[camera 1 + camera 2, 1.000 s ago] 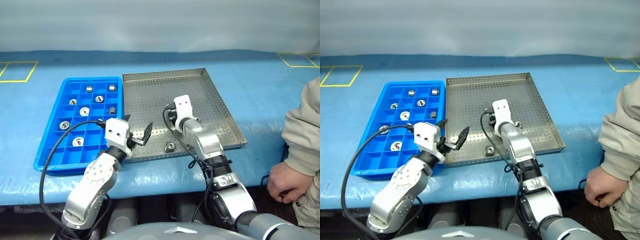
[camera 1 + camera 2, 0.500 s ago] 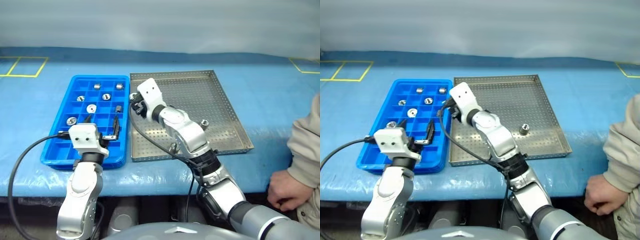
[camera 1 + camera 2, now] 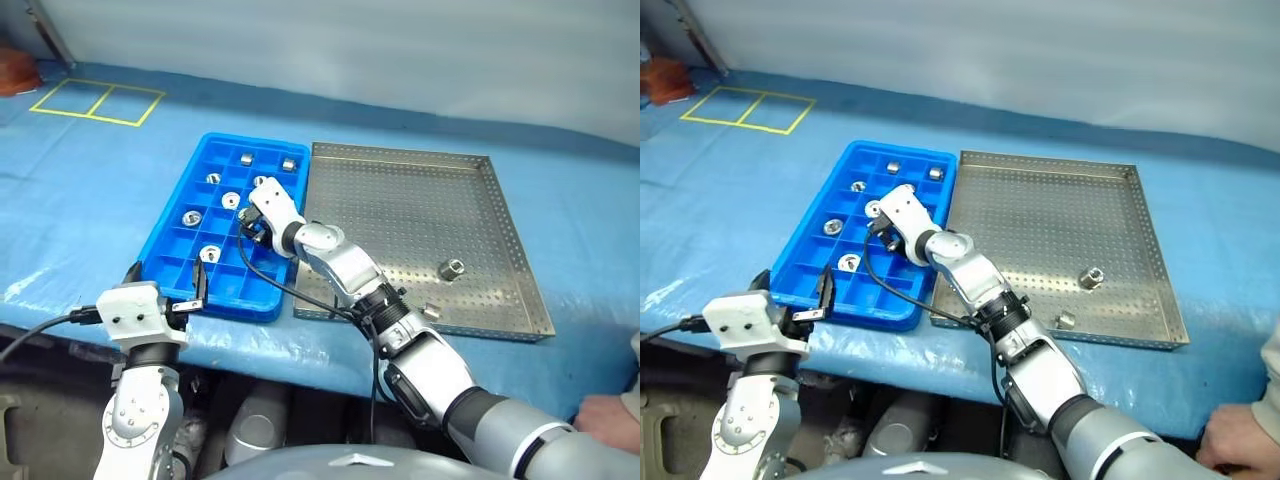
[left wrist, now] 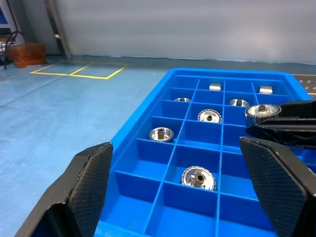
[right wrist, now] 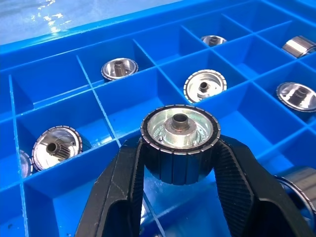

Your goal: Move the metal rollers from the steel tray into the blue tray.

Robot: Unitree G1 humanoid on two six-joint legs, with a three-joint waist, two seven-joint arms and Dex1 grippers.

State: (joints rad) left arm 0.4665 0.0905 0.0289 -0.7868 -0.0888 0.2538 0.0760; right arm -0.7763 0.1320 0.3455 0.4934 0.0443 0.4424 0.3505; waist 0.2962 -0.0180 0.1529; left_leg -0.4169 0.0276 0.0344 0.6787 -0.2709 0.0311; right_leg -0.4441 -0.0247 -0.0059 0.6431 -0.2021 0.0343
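Right tool point(image 5: 177, 163) clamped on 1 shiny ridged metal roller point(image 5: 178, 140) above the bright blue gridded plastic tray point(image 3: 160, 255), left tool point(image 3: 165, 290) wide open and holding nothing at that tray's near edge, 2 rollers point(image 3: 451, 269) left on the grey perforated steel tray point(image 3: 400, 215), blue-covered bench point(image 3: 80, 190) beneath.

A: What is showing at the frame's center-left?
B: A bright blue tray point(image 3: 160, 262) gridded into squares, holding shiny silver rollers point(image 3: 231, 200).

A: And at the right?
B: A grey steel tray point(image 3: 520, 270) dotted with perforations is sitting on the blue desk point(image 3: 80, 190). Yellow lines point(image 3: 95, 102) are marking the upper left. Black end effector fingers point(image 5: 118, 197) are framing a silver roller with a black ribbed band point(image 5: 180, 129).
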